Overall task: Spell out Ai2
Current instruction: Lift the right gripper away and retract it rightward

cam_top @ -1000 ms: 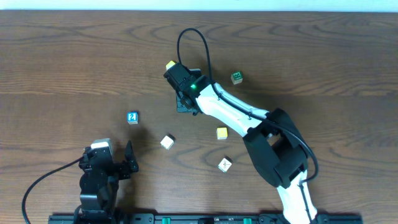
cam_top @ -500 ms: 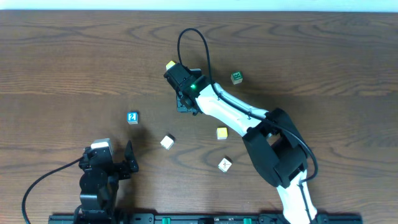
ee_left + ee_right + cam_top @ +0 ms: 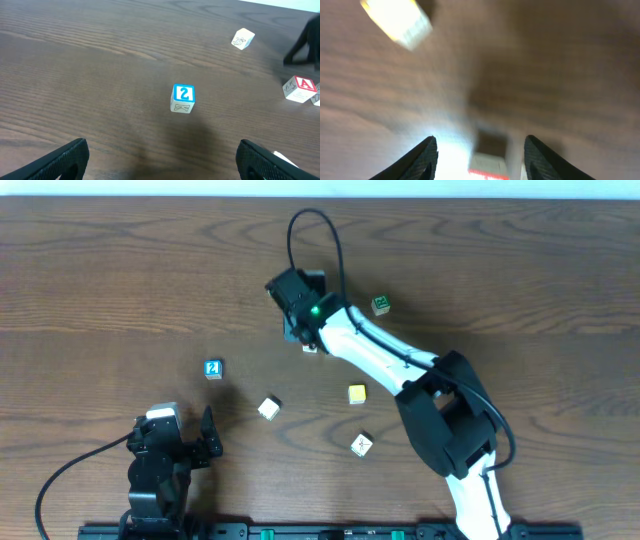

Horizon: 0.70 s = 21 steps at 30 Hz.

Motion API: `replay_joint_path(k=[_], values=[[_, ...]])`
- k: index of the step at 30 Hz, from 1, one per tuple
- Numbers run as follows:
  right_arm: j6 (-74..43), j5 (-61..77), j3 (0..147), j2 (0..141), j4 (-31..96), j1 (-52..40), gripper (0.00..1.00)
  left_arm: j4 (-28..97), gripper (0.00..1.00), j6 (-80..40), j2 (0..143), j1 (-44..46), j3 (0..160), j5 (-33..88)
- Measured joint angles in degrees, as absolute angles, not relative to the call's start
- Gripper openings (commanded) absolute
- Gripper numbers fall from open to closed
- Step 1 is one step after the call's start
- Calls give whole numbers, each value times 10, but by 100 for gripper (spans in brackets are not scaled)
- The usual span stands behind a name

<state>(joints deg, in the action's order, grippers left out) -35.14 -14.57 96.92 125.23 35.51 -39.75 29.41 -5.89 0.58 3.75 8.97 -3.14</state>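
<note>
The blue "2" block lies left of centre and also shows in the left wrist view. The red "A" block lies on the table just beside my right gripper. In the right wrist view the "A" block sits low between the open fingers, blurred. It also shows at the right edge of the left wrist view. My left gripper is open and empty near the front left. I cannot make out an "i" block.
A white block, a yellow block, another white block and a green block lie scattered. A yellow block lies beyond the right gripper. The right arm stretches across the table's middle.
My right gripper has moved toward the far side, and the "A" block now shows on the table at its edge. The left arm has not moved.
</note>
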Motion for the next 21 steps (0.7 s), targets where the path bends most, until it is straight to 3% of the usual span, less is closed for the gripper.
replay_joint_path(k=[9, 21], values=[[-269, -146, 1197, 1249, 469, -384, 80, 294, 95, -59, 6, 37, 90, -31], [-190, -131, 1276, 1075, 734, -384, 77, 294, 95, -59, 6, 37, 90, -31]])
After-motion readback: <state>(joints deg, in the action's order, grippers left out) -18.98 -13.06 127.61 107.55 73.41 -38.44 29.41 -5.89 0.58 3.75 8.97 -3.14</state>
